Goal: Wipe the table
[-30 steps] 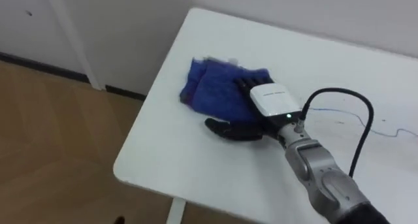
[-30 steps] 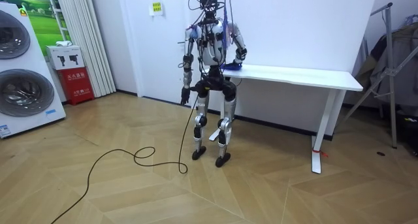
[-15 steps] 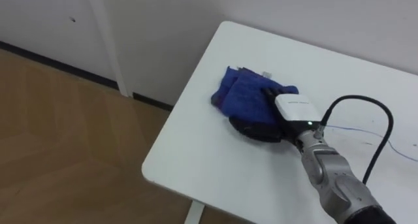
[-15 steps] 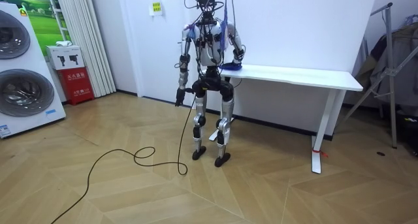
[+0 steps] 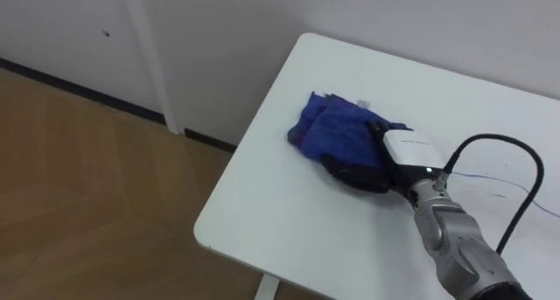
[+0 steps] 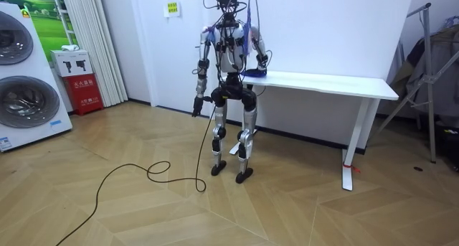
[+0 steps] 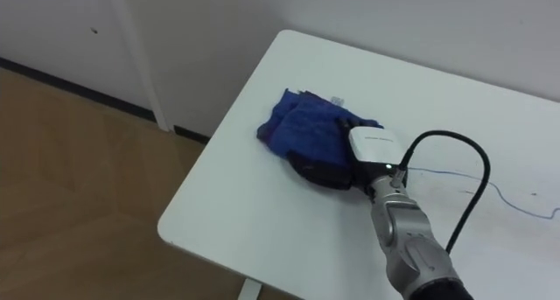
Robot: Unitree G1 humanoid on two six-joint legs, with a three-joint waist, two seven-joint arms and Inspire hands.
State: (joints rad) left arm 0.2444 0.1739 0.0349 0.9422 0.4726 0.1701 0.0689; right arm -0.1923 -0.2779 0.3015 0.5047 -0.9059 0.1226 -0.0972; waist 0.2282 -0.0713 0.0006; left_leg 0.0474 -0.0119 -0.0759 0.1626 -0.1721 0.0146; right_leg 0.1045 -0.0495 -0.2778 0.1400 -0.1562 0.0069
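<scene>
Cloth: blue cloth (image 5: 335, 132), bunched in soft folds; it lies on the table (image 5: 282, 223) near the corner at the robot's left, well in from the edge
Right hand: right hand (image 5: 363, 175) rests palm down on the cloth's near side; fingers laid out over the folds, pressing rather than clasping; nothing is pinched or lifted
Left hand: left hand (image 6: 196, 106) hangs at the robot's side in the room view, clear of the table
Stance: the robot stands upright at the table's end on the room view's left
Handling: likely light, limp and easily crumpled; it should slide readily over the smooth white top; not fragile
Hold: best pinned from above through its thick middle; pushed from one edge alone, it may roll up or slip out from under the palm
Risk: a stroke toward the near corner could carry the cloth off the table
</scene>
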